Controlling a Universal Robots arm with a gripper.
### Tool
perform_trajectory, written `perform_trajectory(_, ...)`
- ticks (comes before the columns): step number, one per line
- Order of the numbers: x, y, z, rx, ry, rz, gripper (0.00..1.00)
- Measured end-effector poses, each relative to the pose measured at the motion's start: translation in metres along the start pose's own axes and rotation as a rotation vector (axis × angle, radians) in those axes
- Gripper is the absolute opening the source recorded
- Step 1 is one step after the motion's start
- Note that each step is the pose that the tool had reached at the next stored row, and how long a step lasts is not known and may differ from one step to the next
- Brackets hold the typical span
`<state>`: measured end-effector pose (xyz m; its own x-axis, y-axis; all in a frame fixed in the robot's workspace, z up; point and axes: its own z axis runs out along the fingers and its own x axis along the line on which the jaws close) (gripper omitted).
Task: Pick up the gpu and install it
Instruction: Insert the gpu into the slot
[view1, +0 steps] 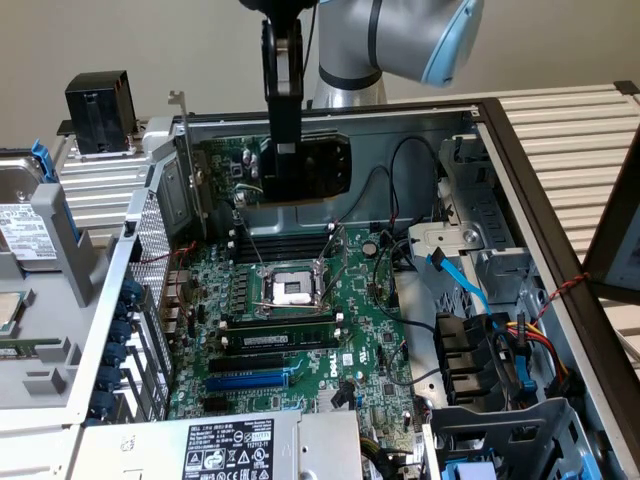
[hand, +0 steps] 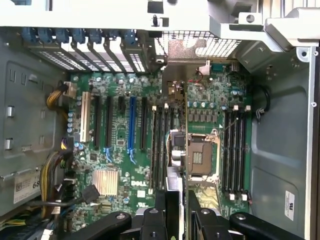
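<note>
The gripper (view1: 283, 175) is clamping the graphics card (view1: 325, 165) on edge above the motherboard (view1: 300, 335). In the exterior view the card is hanging at twelve o'clock from the processor socket (view1: 293, 290).

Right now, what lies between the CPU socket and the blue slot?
In the exterior view: long memory slots, then a black expansion slot.
</note>
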<state>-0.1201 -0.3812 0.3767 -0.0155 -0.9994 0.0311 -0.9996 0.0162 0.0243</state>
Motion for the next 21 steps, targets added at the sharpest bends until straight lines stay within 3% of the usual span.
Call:
perform_trajectory(2, 0.000, 0.0011, 0.0022, -0.0002, 0.0056, 0.006, 0.27)
perform_trajectory(9, 0.006, 0.0048, 0.0060, 0.0013, 0.0345, 0.008, 0.27)
perform_trajectory(13, 0.009, 0.0063, 0.0094, 0.0081, 0.0410, 0.013, 0.27)
perform_trajectory(16, 0.011, 0.0089, 0.0128, 0.0087, 0.0454, 0.016, 0.27)
perform_trajectory(21, 0.014, 0.0154, 0.0201, 0.0091, 0.0469, 0.017, 0.27)
